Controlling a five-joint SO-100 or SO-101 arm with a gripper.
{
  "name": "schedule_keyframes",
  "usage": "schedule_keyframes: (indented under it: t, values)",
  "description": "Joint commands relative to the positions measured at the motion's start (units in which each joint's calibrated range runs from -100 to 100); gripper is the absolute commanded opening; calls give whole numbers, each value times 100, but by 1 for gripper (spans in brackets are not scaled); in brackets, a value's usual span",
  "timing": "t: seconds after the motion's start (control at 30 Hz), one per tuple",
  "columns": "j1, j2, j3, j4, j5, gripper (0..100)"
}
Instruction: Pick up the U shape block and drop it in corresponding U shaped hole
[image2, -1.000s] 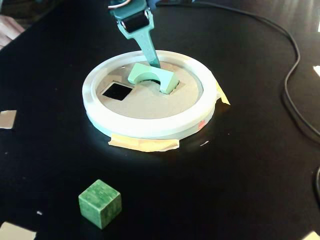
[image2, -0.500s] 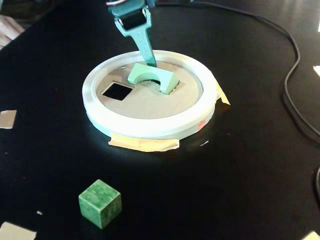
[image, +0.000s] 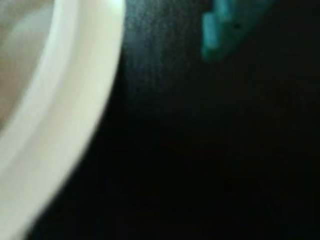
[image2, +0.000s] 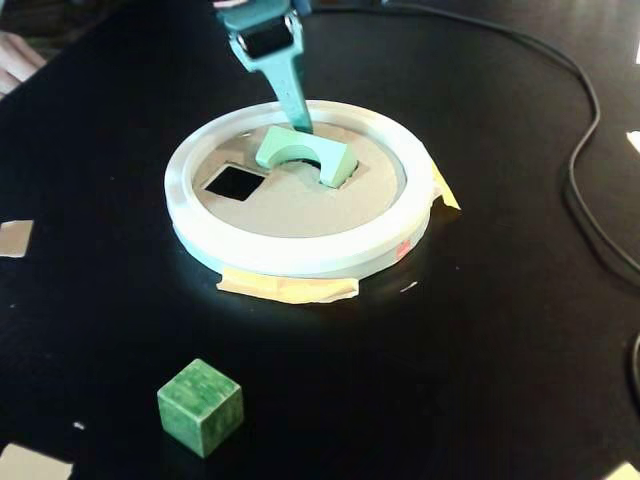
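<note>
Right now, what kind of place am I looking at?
Probably a hobbyist's desk set up for robot practice: a black tabletop, a homemade shape-sorter disc, a green cube and a loose cable.

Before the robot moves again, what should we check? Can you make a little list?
1. Is the U block over its hole? Ok: it sits on the cardboard disc where the arch cutout should be.
2. Has it dropped all the way in? Not ok: it rests on the disc, not sunk in.
3. Has the gripper let go? Ok: it is open, though only one finger shows in the fixed view, right behind the block; the wrist view is a blur.
4. Is the square hole free? Ok: nothing in it.
5. Is the green cube out of the way? Ok: it sits apart, in front of the white rim.
</note>
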Motion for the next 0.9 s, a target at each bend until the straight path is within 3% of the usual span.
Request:
schedule_keyframes:
  t: [0.0,0.4,0.7,0.8,0.87]
  values:
    - [-38,74,-275,-567,-73,100]
    - [-88,-52,-321,-597,-200,100]
    - [-88,-437,-1596,-587,-176,100]
    - [-38,-446,-1887,-466,54,100]
    - [136,-446,-1969,-456,542,100]
